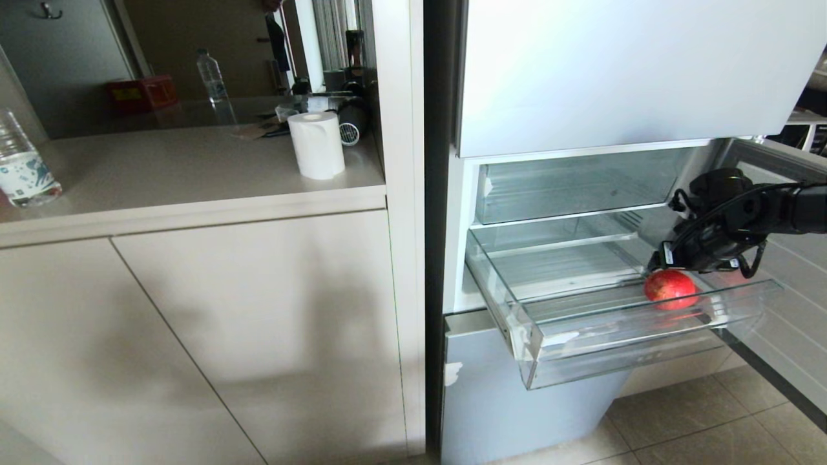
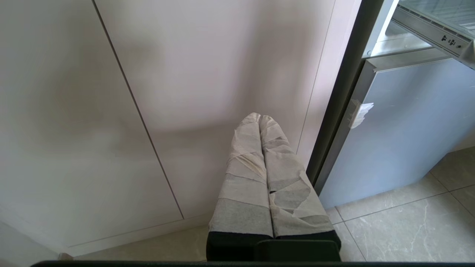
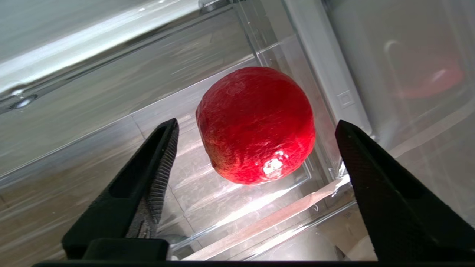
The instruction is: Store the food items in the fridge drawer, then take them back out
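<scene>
A glossy red apple-like fruit (image 1: 670,289) lies on the ribbed floor of the clear fridge drawer (image 1: 581,342), near its right end, just behind the see-through front wall. The drawer is pulled out of the open fridge. My right gripper (image 1: 669,263) hovers just above and behind the fruit. In the right wrist view the fruit (image 3: 252,107) sits beyond my open right gripper (image 3: 256,124), and both black fingers stand clear of it. My left gripper (image 2: 259,117) hangs parked low in front of the cabinet doors, its tape-wrapped fingers pressed together on nothing.
The open fridge door (image 1: 788,310) stands close to the right of the drawer. A clear shelf bin (image 1: 575,187) sits above the drawer. The pale-blue lower door panel (image 1: 517,400) is below it. A paper roll (image 1: 316,143) and a water bottle (image 1: 22,165) stand on the counter at left.
</scene>
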Controlling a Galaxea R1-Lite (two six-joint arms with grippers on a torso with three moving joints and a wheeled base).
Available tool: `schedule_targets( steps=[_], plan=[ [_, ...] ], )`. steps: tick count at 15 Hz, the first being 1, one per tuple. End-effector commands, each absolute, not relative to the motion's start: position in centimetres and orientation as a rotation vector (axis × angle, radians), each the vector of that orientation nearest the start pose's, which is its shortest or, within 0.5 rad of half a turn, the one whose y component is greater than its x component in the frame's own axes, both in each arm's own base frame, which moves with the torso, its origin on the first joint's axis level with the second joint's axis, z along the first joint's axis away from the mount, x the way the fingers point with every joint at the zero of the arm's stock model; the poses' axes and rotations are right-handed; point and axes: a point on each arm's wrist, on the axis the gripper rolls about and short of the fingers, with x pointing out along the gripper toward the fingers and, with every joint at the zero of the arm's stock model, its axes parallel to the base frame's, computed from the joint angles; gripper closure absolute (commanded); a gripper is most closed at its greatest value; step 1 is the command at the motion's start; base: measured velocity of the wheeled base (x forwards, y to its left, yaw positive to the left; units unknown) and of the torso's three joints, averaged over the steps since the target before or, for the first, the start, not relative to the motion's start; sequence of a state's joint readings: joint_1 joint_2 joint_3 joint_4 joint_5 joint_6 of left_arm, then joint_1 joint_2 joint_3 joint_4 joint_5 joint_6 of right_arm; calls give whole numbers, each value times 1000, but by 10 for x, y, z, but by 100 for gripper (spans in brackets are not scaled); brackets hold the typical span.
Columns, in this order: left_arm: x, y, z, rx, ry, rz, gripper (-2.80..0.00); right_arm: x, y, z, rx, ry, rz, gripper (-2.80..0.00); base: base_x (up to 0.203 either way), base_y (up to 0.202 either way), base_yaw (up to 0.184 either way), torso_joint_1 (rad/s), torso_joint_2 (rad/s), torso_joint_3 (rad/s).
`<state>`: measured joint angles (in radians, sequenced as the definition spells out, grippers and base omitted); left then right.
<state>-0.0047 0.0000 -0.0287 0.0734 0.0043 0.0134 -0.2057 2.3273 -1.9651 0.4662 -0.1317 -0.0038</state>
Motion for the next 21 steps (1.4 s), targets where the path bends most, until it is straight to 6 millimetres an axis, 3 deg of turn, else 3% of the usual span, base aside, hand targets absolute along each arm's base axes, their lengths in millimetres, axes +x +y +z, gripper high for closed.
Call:
schedule_targets(
  steps=[1, 21],
  plan=[
    [-25, 0, 76, 14, 46, 0, 0, 457, -98, 145, 27, 848, -315, -280, 0, 0, 0, 0, 0, 0],
    [-25, 0, 76, 14, 46, 0, 0, 469, -101, 113, 24, 892, -323, -280, 0, 0, 0, 0, 0, 0]
  ],
)
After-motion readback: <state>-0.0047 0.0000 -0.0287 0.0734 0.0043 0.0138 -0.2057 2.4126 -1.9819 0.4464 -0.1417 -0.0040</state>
